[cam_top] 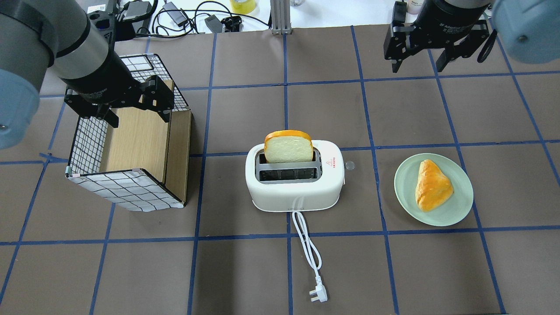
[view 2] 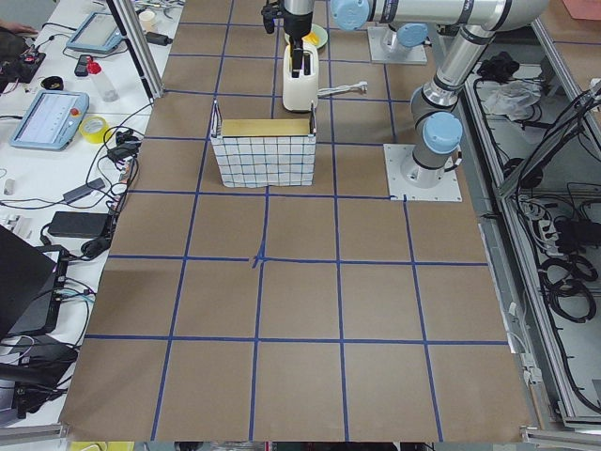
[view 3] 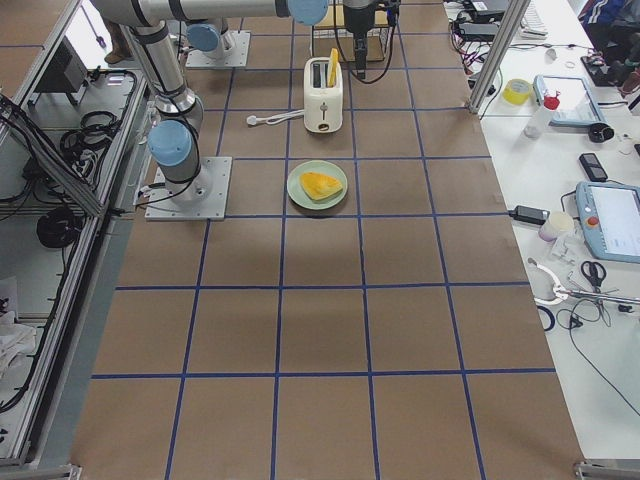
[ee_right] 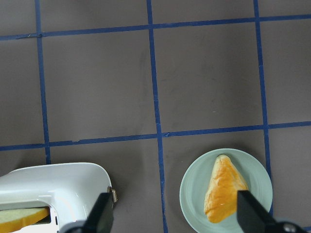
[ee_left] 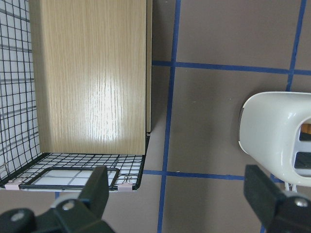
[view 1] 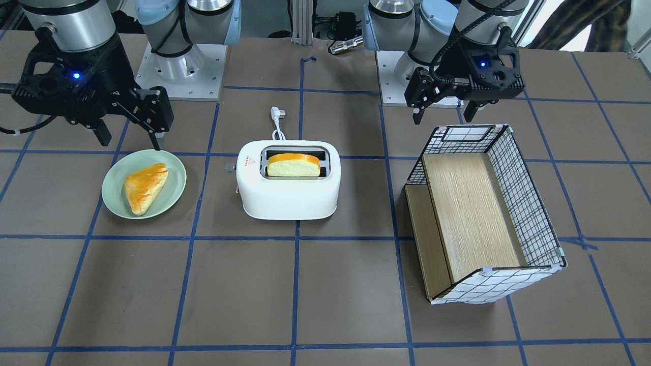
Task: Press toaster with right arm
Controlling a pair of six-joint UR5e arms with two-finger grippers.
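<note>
Altogether, one toaster (cam_top: 294, 197) stands near the middle of the table (cam_top: 245, 271), between one grid-patterned box (cam_top: 127, 190) on the robot's left and one pale green plate (cam_top: 460, 205) on its right. The toaster has two slots. One slice of bread (cam_top: 288, 149) stands upright in the slot farther from the cord side, and the other slot holds nothing. A single white cord (cam_top: 306, 245) trails from the toaster toward the robot and ends in one plug (cam_top: 318, 295). One small grey lever (cam_top: 349, 165) juts from the end facing the plate. One triangular golden pastry (cam_top: 432, 185) lies on the plate.

Two arms are in view, each with two black fingers. The right gripper (cam_top: 418, 65) hangs in the air on the plate's side, well apart from the toaster, fingers spread wide with nothing between them. The left gripper (cam_top: 139, 117) hovers over the box, likewise spread and holding nothing.
</note>
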